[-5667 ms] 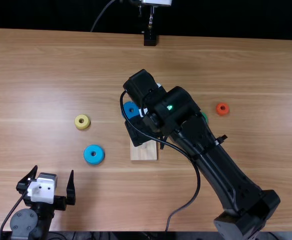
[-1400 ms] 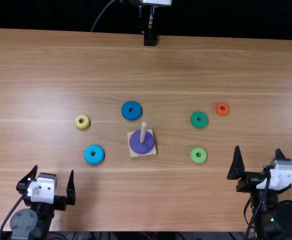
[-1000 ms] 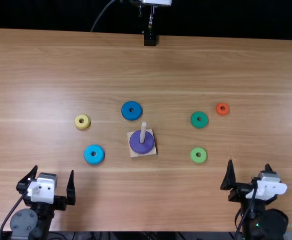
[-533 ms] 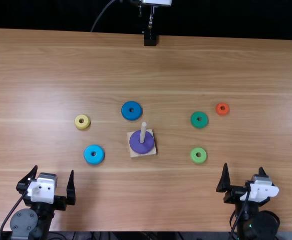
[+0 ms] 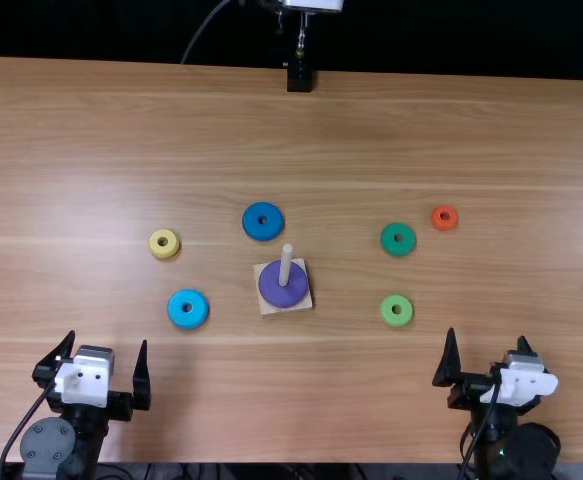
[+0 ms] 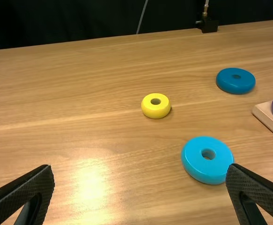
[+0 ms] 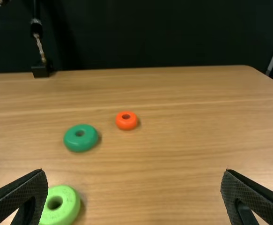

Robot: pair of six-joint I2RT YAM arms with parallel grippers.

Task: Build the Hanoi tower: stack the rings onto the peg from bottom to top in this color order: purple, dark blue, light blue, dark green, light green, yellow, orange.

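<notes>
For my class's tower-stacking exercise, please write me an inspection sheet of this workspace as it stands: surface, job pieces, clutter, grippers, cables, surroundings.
Surface: light brown wooden table, light reflecting near its left side.
Job pieces: purple ring around the peg on its square base; dark blue, light blue, dark green, light green, yellow and orange rings lie separately on the table.
Clutter: nothing seen.
Grippers: left gripper and right gripper both open, nothing between their fingers, near the front edge.
Cables: a black cable on each arm; a thin grey cable beyond the far edge.
Surroundings: dark backdrop; small black mount at the far edge.
</notes>
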